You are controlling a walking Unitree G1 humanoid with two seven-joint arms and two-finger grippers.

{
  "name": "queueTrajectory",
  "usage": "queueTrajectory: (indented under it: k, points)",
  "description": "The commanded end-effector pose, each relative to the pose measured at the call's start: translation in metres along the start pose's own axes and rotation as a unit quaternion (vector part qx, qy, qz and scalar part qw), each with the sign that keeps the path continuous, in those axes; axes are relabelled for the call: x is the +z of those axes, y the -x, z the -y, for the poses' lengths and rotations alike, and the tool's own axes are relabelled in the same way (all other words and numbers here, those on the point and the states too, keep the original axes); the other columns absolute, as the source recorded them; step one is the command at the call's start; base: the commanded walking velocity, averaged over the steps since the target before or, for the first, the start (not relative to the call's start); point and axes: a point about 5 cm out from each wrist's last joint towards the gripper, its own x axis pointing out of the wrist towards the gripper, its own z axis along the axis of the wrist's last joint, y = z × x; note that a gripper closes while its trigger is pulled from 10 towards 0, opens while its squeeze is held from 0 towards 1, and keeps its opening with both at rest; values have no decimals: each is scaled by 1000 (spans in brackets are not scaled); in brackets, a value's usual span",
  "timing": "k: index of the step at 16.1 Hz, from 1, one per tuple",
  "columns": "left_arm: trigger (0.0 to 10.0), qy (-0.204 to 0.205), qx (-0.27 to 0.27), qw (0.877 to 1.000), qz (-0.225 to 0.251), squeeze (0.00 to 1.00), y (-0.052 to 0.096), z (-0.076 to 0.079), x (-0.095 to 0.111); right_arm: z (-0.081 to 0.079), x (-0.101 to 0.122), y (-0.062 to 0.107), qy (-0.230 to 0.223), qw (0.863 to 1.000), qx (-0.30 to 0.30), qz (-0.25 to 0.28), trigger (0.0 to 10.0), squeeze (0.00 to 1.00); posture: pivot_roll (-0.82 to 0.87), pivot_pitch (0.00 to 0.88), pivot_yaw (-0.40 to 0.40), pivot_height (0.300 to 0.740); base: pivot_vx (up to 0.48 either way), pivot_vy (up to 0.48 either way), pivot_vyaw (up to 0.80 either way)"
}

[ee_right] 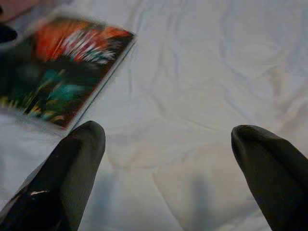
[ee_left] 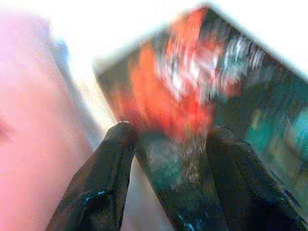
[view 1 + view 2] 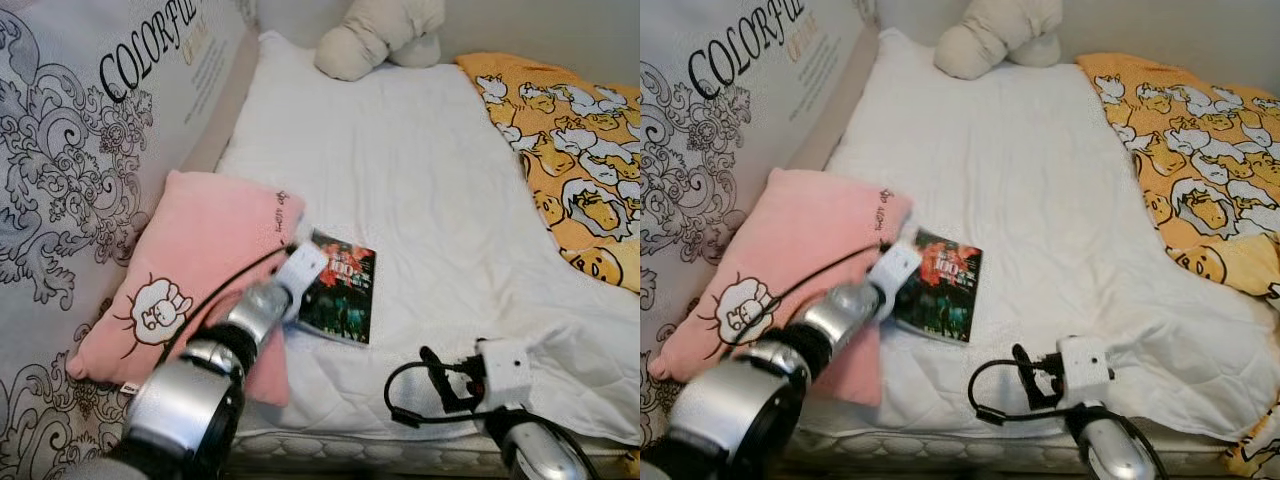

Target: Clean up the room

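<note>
Your left gripper (image 2: 168, 137) has its fingers (image 2: 108, 163) spread around the near corner of the book (image 3: 340, 288), one finger on the side of the pink pillow (image 3: 190, 270), the other over the cover. The book is still settling onto the white bed (image 3: 400, 170), just clear of the pillow's edge. Slide deeper along the cover before closing, so the grip catches more than a corner. Your right gripper (image 1: 168, 139) hovers with fingers wide apart above bare sheet, the book just beyond its left finger.

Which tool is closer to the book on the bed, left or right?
Left. The left tool is at the book, its fingers astride the edge. The right tool hovers open over the white sheet, apart from it.
</note>
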Motion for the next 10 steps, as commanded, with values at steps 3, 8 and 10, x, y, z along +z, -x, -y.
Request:
queueTrajectory:
  k: [3, 8, 10]
  points:
    - [10000, 15, -61, 995, 72, 1000, 3, -3, 25, -3, 1, -14, -23, 999, -20, 16, 10000, 31, -103, 0, 9, 740, 0, 0, 0]
    - [10000, 114, -58, 976, 176, 1000, 31, 17, 15, -6, 15, -42, -34, 997, -36, 61, 10000, 39, -12, 0, 49, 740, 0, 0, 0]
    - [10000, 152, 31, 964, 214, 1000, 49, 11, -4, 5, 31, -37, -38, 990, -89, 106, 10000, 0, 24, 0, 9, 740, 0, 0, 0]
